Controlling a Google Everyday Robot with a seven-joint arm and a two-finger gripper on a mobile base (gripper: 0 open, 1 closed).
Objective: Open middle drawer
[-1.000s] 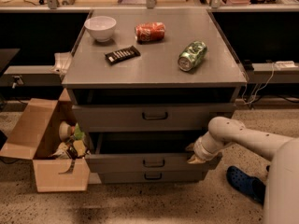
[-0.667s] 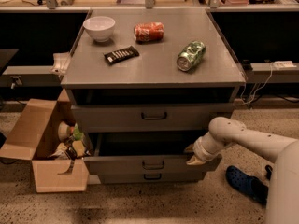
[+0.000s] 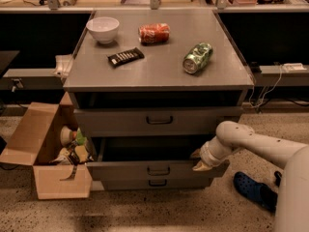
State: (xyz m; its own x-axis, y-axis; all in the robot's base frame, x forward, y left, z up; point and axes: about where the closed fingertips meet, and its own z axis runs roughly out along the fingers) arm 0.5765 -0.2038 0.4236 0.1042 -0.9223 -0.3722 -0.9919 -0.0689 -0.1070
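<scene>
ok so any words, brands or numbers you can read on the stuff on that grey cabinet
None can be read.
Red metal can: pale markings, too blurred.
Green metal can: print too blurred.
Black snack wrapper: pale marks, unreadable.
The gripper, at the right end of the grey metal middle drawer: no label shows.

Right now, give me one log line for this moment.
middle drawer: pulled out, dark interior showing | gripper: at drawer's right front corner | handle: not gripped

No readable text anywhere. Tool (image 3: 200,160) at middle drawer (image 3: 123,170) right end.
</scene>
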